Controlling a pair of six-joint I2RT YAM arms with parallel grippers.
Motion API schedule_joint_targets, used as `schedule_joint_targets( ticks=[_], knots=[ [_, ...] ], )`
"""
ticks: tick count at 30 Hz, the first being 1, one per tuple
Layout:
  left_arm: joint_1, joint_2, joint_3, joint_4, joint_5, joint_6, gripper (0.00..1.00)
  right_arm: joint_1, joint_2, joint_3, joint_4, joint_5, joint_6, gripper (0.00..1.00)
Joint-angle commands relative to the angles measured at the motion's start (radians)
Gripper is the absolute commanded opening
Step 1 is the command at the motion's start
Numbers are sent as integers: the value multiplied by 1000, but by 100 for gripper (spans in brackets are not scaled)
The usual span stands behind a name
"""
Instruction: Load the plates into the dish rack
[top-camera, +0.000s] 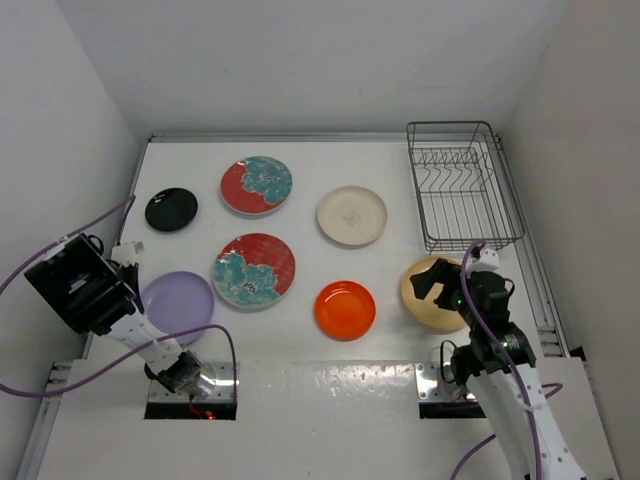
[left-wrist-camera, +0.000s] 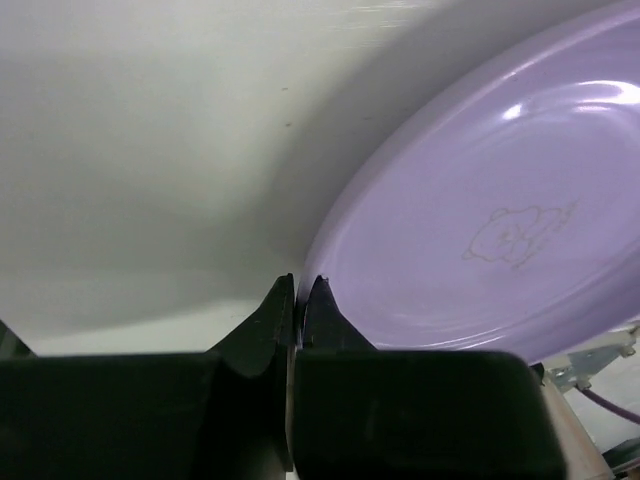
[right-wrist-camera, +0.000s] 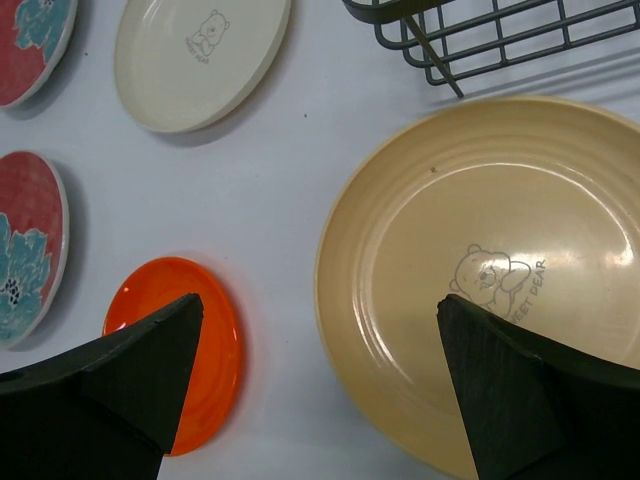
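Observation:
The lavender plate lies at the near left. It fills the right of the left wrist view. My left gripper is shut, its tips at the plate's rim. The tan-yellow plate lies in front of the dish rack, which holds nothing. My right gripper is open above that plate's left edge. The orange plate, the cream plate, two red flowered plates and the black plate lie flat on the table.
White walls close in the table on the left, back and right. The rack stands in the far right corner against the wall. Purple cables hang from both arms near the front edge.

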Motion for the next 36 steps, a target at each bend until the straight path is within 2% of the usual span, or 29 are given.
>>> schedule_joint_targets(
  ticks=[1, 6, 7, 8, 11, 15, 17, 18, 19, 20, 21, 22, 26, 32, 33, 34, 36],
  knots=[
    [14, -33, 48, -44, 67, 106, 0, -4, 24, 48, 89, -18, -4, 100],
    [14, -158, 259, -283, 221, 248, 0, -3, 107, 88, 155, -127, -39, 97],
    [14, -180, 301, -317, 282, 261, 0, -4, 163, 127, 187, -196, -42, 95],
    [14, -218, 385, -373, 311, 261, 0, -3, 188, 144, 197, -219, -50, 94],
    [-70, -286, 481, -395, 385, 229, 0, 11, 340, 258, 239, -314, -57, 91],
    [-237, -395, 574, -322, 437, 131, 0, 123, 561, 443, 288, -411, -89, 91],
    [-370, -439, 574, -253, 422, 1, 0, 187, 688, 551, 331, -440, -105, 97],
    [-464, -439, 583, -209, 411, -56, 0, 230, 722, 577, 366, -463, -117, 100],
    [-508, -439, 593, -196, 411, -81, 0, 268, 756, 659, 377, -489, -119, 100],
    [-551, -421, 593, -182, 402, -108, 0, 284, 856, 683, 391, -520, -117, 100],
    [-591, -406, 616, -159, 391, -135, 0, 336, 891, 710, 405, -532, -113, 100],
    [-668, -389, 628, -159, 377, -179, 0, 351, 923, 758, 426, -546, -110, 100],
    [-806, -289, 686, -148, 341, -219, 0, 428, 1119, 875, 516, -542, -123, 100],
    [-906, -183, 749, -148, 341, -210, 0, 477, 1300, 984, 521, -534, -117, 85],
    [-918, -173, 758, -148, 341, -210, 0, 479, 1346, 1013, 523, -540, -107, 80],
    [-919, -160, 768, -159, 350, -201, 0, 477, 1357, 1017, 524, -537, -107, 67],
    [-906, -142, 797, -159, 371, -192, 0, 473, 1373, 1020, 537, -497, -97, 53]
  ],
)
